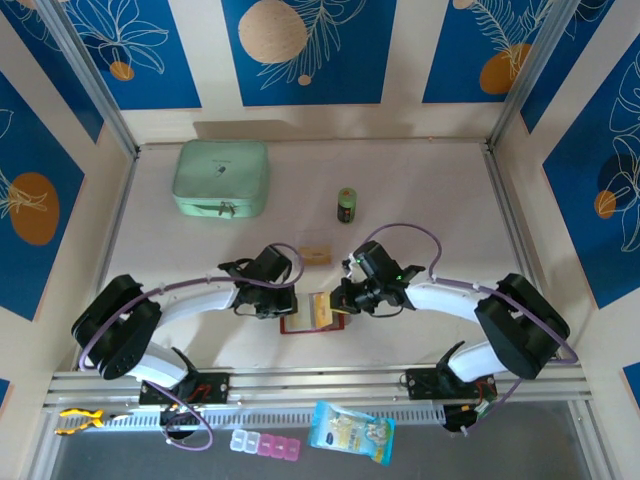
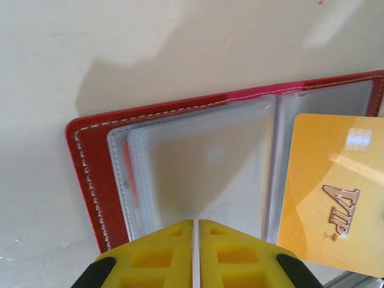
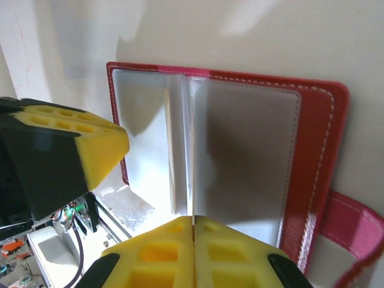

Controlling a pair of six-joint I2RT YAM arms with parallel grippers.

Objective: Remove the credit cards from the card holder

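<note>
Red leather card holder [image 2: 90, 156] | left fingers [image 2: 156, 258] pinch clear sleeve [image 2: 204, 168] | right fingers [image 3: 156, 258] pinch glossy orange card [image 2: 330, 186]

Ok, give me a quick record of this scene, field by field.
card holder: open on table, between the grippers
orange card: overlapping holder, pinched by right gripper
loose card: on table beyond holder
left gripper: shut at clear sleeves' edge
mint case: far left of table
</note>
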